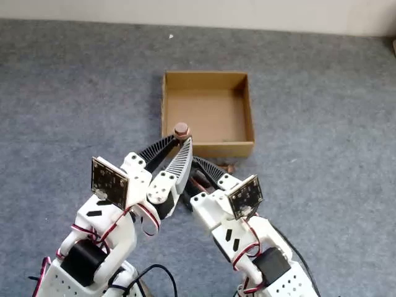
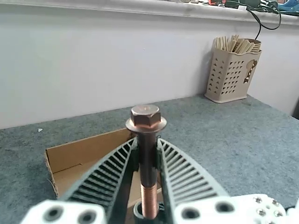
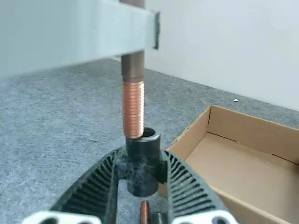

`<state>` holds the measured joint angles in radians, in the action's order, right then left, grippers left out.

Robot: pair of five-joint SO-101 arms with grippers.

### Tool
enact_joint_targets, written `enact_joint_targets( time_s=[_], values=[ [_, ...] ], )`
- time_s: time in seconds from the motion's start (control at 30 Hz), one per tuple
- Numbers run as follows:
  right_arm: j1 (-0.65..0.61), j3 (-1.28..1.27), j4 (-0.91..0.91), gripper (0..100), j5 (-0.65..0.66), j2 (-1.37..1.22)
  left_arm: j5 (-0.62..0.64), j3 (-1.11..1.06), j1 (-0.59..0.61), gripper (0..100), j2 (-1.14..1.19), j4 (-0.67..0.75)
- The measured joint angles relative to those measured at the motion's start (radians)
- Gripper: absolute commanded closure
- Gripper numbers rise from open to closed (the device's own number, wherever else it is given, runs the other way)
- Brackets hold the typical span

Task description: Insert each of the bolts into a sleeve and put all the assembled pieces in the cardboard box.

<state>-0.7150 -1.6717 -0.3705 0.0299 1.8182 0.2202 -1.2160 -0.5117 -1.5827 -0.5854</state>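
The left gripper (image 2: 146, 141) clamps the bolt (image 2: 145, 116) upright, the right gripper (image 3: 142, 156) clamps the sleeve (image 3: 141, 179) — a slight tilt could jam the threads on its rim.

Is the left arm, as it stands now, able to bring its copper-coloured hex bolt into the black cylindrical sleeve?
Probably yes. The left gripper holds the copper-coloured hex bolt upright, its threaded tip at the open mouth of the black cylindrical sleeve in the right gripper; nothing lies between them.
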Motion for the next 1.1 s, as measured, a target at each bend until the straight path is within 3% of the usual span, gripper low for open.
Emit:
enact_joint_targets(
  time_s=[0.33,0.8,1.0,1.1],
  values=[
    [0.006,0.000,0.000,99.4,0.000,0.000,0.000,-0.071,0.002,100,0.005,0.106],
    [0.014,0.000,0.002,99.4,0.003,0.000,-0.037,-0.117,-0.008,99,0.011,0.107],
    [0.025,0.000,0.002,99.4,0.003,0.000,-0.037,-0.118,-0.009,81,0.011,0.017],
    [0.055,0.000,0.000,99.4,0.003,0.000,-0.037,-0.120,-0.006,78,0.012,-0.048]
  ],
)
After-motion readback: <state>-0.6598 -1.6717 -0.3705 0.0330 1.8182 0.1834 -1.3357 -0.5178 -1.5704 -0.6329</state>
